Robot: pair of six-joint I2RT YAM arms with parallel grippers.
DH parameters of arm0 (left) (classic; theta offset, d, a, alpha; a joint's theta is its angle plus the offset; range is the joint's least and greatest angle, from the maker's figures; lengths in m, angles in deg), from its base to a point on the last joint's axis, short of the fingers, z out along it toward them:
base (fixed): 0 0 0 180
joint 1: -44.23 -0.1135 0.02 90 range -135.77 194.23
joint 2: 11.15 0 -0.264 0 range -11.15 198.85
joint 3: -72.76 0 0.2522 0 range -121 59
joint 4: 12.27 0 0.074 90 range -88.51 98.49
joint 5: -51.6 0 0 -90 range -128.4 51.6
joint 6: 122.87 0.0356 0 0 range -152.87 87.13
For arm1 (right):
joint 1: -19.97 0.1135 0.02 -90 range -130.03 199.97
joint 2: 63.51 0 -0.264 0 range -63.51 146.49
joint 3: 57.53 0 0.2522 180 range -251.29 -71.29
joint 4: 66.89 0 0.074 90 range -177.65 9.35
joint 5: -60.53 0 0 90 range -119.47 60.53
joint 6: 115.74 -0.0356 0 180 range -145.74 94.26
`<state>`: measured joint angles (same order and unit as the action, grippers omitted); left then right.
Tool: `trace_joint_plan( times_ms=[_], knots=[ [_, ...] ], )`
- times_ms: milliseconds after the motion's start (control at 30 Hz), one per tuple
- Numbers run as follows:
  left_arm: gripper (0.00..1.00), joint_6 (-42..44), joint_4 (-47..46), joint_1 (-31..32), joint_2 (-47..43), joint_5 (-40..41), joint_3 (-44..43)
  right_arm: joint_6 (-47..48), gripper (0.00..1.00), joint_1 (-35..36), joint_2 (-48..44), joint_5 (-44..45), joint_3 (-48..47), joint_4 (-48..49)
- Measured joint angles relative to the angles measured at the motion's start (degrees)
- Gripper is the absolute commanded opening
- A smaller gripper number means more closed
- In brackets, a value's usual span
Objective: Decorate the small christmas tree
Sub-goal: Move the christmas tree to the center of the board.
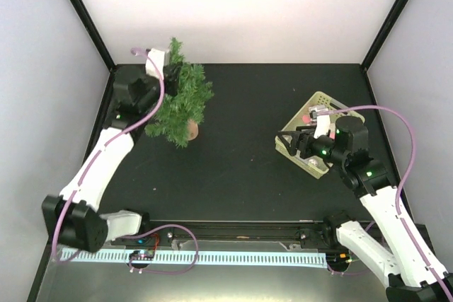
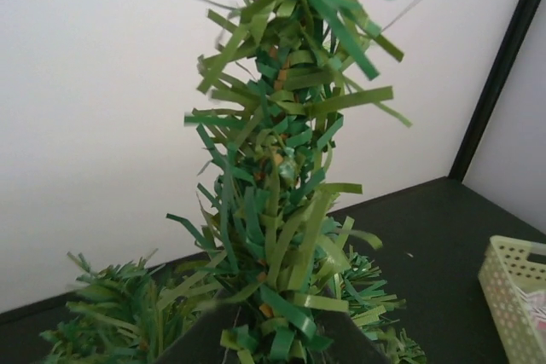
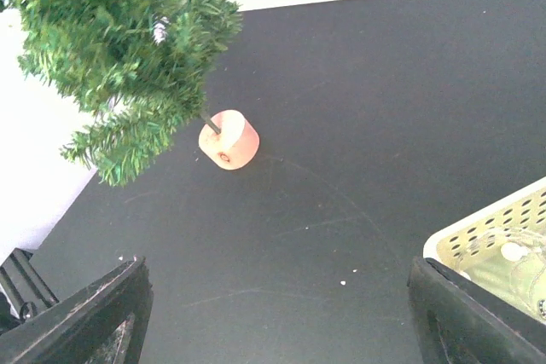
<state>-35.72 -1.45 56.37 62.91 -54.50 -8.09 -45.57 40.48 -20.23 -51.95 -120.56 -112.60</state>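
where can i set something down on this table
Bare: the middle of the table, between the small christmas tree and the basket. Crowded: the back-left corner at the tree with the left claw; the basket by the right claw.

Here's the white-and-black left arm (image 1: pixel 99 167), reaching from its base up the left side toward the far corner, wrist raised at the end. Its black two-finger left gripper (image 2: pixel 273 343) is turned to the right, jaws closed into the bristly dark green foliage of the small christmas tree (image 2: pixel 281 168). Over on the other side, the white-and-black right arm (image 1: pixel 386 210) bends inward, forearm angled left, green lights glowing on its joints. The black right gripper (image 3: pixel 281 321) tilts downward, fingers (image 3: pixel 85 321) spread wide apart.
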Motion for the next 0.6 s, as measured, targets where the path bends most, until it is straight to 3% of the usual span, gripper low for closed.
trace_joint_plan(
  times_ms=[267, 600],
  knots=[
    [0.09, -3.82, -5.51, 0.0, -17.84, -0.5, 16.52, -0.83, 0.83, 0.0, -3.19, -0.87, 2.16, -0.76],
    [0.09, -7.48, -5.86, -0.02, -18.97, -3.23, 17.4, -2.45, 0.83, 0.0, -5.33, -0.85, 4.33, -1.05]
  ],
)
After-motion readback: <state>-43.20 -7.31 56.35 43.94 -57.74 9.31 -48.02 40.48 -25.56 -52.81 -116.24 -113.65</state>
